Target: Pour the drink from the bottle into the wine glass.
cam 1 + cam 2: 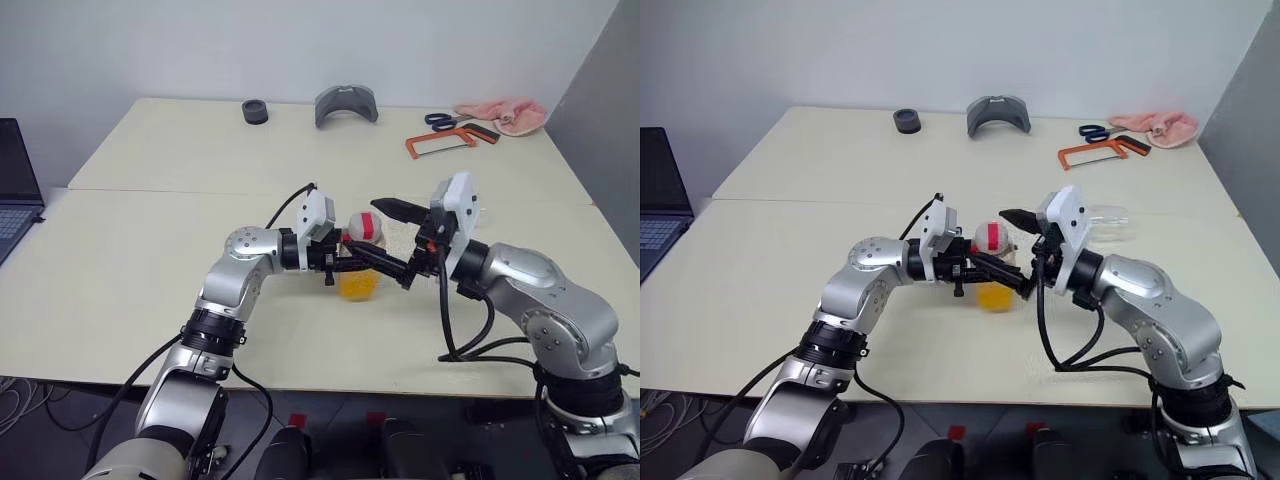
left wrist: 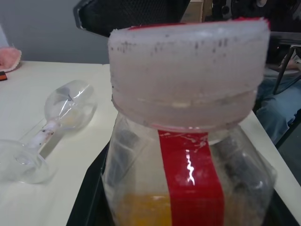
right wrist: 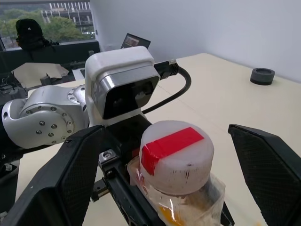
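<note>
I see a clear plastic bottle (image 2: 188,188), thin and crinkled, with a glossy red label stripe (image 2: 190,174) that catches the light. Its cap (image 3: 176,157) looks like matt white plastic, scuffed with dark specks, with a strip of red tape on top. The drink (image 1: 358,284) inside is translucent orange. A wine glass (image 2: 56,122) looks clear and smooth. The table (image 1: 150,250) has a matt, pale cream surface. My gripper fingers (image 3: 77,174) are black with a fine dotted texture. The arm shells (image 1: 545,290) look like smooth silver metal. A pink cloth (image 1: 505,113) looks soft and fuzzy.
</note>
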Tool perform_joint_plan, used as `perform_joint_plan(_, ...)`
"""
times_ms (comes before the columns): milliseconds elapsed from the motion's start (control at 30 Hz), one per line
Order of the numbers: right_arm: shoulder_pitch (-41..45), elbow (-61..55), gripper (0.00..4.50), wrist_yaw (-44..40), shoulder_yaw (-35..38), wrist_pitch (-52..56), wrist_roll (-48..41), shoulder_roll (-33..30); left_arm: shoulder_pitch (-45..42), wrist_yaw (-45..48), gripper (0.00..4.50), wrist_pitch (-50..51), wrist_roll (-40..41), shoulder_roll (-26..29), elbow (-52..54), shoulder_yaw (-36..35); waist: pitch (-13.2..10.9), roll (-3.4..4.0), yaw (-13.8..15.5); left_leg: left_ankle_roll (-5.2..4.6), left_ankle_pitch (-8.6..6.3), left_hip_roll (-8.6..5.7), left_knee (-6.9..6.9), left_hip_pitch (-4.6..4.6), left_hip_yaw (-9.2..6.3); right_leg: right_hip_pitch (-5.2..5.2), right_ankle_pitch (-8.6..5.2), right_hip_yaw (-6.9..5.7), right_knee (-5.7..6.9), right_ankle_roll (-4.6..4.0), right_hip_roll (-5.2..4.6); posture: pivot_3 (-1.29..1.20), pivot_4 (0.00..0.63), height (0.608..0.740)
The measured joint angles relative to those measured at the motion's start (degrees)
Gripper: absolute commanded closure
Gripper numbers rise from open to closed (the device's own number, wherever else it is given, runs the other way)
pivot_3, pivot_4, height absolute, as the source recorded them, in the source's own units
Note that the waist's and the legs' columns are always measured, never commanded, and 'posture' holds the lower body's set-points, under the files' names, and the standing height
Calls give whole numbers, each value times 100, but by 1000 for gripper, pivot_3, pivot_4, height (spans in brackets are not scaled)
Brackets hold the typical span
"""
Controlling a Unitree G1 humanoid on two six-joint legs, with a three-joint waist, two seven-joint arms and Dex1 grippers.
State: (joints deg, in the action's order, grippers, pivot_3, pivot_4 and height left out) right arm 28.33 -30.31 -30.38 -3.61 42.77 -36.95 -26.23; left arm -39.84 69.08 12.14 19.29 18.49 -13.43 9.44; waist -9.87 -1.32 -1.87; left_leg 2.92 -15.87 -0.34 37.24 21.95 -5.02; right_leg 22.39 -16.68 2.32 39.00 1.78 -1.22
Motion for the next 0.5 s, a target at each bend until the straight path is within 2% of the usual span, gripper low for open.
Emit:
perform_joint_plan(233, 44, 177, 0, -15, -43, -3, 195, 15, 124, -1, 2805, -26, -43, 1, 0, 0, 0, 0, -1, -1, 0, -1, 0, 0, -3, 0, 0, 0, 0, 0, 0, 0, 150, 740)
perform_joint_plan(367, 53, 263, 929, -27, -150, -41, 334, 55, 124, -47, 2805, -41, -47, -2, 0, 0, 0, 0, -2, -1, 0, -1, 0, 0, -4, 0, 0, 0, 0, 0, 0, 0, 150, 740)
perform_joint_plan(500, 52, 301, 2337, -120, -240, -62, 426, 58, 123, -108, 2805, -89, -56, -11, -5, -2, 0, 0, -2, -1, 0, -1, 0, 0, -6, 1, 0, -1, 0, 0, 0, 0, 150, 740)
